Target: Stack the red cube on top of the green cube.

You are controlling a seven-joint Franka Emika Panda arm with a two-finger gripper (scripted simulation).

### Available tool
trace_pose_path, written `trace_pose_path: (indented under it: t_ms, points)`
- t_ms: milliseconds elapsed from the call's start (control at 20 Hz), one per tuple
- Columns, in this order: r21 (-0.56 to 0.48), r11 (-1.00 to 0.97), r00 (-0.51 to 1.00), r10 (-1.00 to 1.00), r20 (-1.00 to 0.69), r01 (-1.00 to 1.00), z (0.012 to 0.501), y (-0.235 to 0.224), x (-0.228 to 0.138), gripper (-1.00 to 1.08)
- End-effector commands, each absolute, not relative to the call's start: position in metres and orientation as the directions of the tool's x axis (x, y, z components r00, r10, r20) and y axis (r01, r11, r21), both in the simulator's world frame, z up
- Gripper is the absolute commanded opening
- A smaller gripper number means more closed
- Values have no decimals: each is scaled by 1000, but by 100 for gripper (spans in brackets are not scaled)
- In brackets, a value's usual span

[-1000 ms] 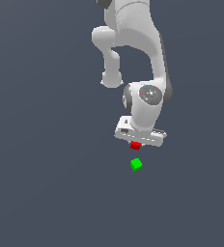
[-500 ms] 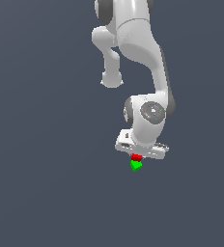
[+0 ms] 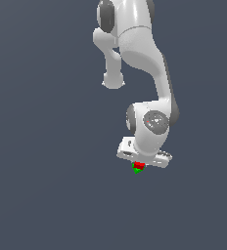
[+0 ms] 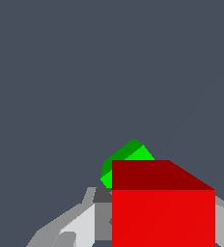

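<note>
Exterior and wrist views of the stacking task, late stage. The end effector (image 3: 139, 165) is closed on the red cube (image 3: 139, 165), which sits between its fingers directly above the green cube (image 3: 136, 170) on the dark worktop (image 3: 47, 195). In the wrist view the red cube (image 4: 163, 212) hides most of the green cube (image 4: 128, 157). Whether the cubes touch cannot be told. Pickup and carry appear done; final lowering, release and retreat remain.
</note>
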State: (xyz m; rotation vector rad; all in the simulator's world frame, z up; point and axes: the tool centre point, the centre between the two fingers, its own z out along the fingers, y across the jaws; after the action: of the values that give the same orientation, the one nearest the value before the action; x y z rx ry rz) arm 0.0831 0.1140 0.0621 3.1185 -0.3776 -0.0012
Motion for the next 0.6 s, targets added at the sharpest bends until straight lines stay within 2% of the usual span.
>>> trace_pose_path:
  t_ms: [0, 100, 150, 550]
  points:
    - [0, -971, 971, -239, 0, -239, 62, 114, 86, -100]
    - [0, -971, 971, -239, 0, -239, 62, 114, 86, -100]
    - [0, -971, 971, -239, 0, -239, 62, 114, 86, 100]
    - [0, -971, 971, -239, 0, -239, 62, 114, 86, 100]
